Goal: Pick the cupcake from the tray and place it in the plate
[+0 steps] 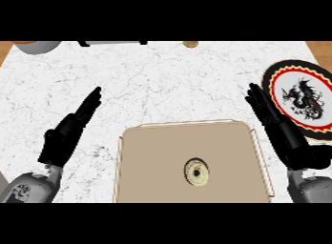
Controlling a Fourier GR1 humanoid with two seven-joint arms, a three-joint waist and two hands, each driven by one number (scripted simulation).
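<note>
Cupcake point(197, 171): seen from above, it sits on the tray's floor, a little right of the tray's middle and toward its near edge; nothing touches it.
Tray point(155, 157): flat tan tray with a low pale rim, lying at the counter's near edge, about midway along it; the cupcake is its only content.
Plate point(306, 99): round, with a black rim, a red and yellow zigzag ring and a white centre bearing a dark dragon figure; it lies at the counter's right edge and carries nothing.
Counter point(161, 81): white marbled top.
Right hand point(278, 126): fingers straight and together, holding nothing, raised between the tray's right rim and the plate; the cupcake lies to its left and nearer the counter's near edge, apart from it.
Left hand point(68, 133): fingers straight, holding nothing, raised just beyond the tray's left rim; the cupcake lies well to its right.
Far edge: a pale round object point(38, 45) near the far left corner, a dark-ended object point(112, 43) beside it, and a small tan thing point(191, 44) farther right, all cut off.
</note>
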